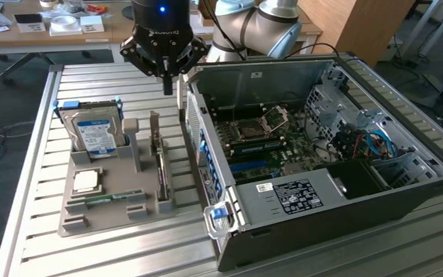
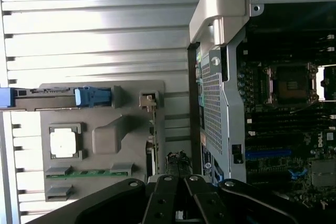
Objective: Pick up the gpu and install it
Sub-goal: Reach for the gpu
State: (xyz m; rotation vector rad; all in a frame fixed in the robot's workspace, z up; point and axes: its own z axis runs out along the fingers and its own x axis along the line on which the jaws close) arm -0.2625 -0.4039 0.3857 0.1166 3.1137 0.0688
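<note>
The gpu (image 1: 161, 167) stands on edge in a slot of the grey holder (image 1: 102, 222), its pale metal bracket at the far end. In the wrist view the gpu (image 2: 151, 129) appears as a thin edge at the holder's side nearest the case. My gripper (image 1: 166, 86) hangs above the table between the holder and the open computer case (image 1: 337, 202), beyond the card's far end. Its fingers are shut with nothing between them. In the wrist view the gripper (image 2: 178, 167) points down at the gap beside the case wall.
The holder also carries a silver hard drive (image 1: 94, 135), a CPU (image 1: 87, 181) and a green RAM stick (image 1: 108, 199). The case lies open with its motherboard (image 1: 264, 144) exposed, including blue slots (image 1: 251, 167). A slatted metal table (image 1: 113, 86) lies under everything.
</note>
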